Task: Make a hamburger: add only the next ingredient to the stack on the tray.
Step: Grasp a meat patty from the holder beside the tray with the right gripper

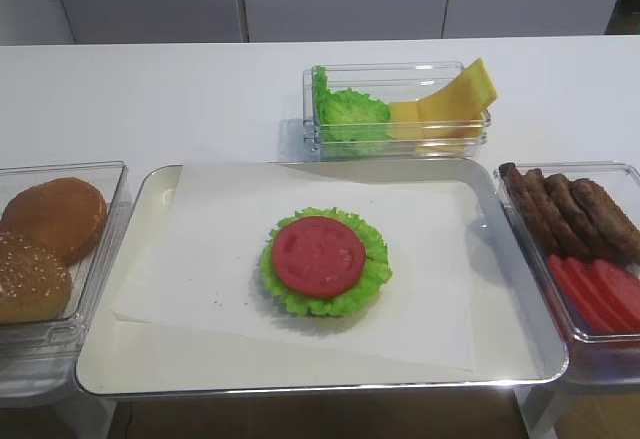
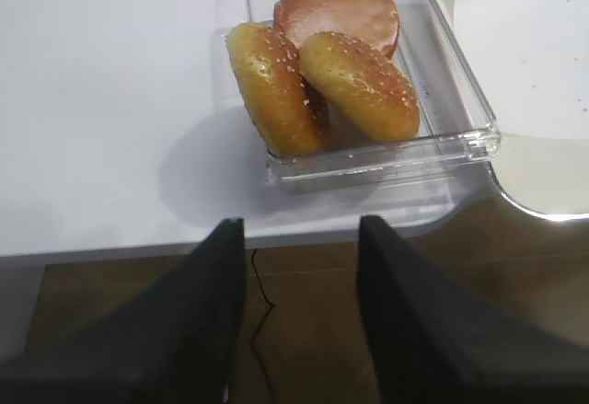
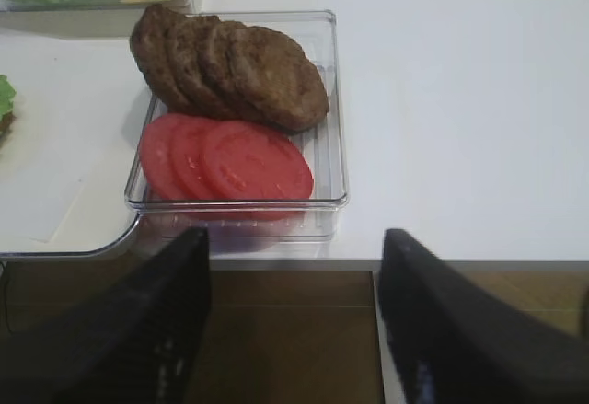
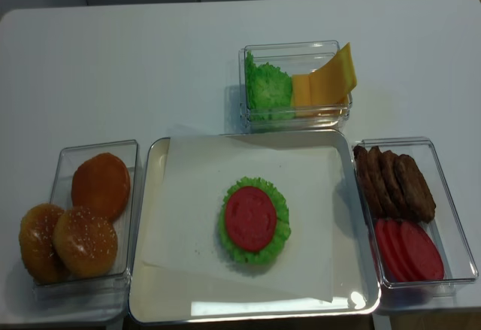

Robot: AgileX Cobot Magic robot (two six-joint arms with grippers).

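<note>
Bright, even light; soft wrist views

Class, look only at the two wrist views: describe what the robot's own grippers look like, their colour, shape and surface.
Both are alike. The right gripper has two broad, dark, near-black fingers with a matte, slightly speckled surface, widening toward the camera. The left gripper has the same dark, smooth, tapering fingers. No markings or labels show on either; a thin dark cable hangs below the table between the left fingers. The arms themselves are out of view.

Shiny metal tray (image 1: 150, 199) (matt paper lining (image 1: 220, 259)).
</note>
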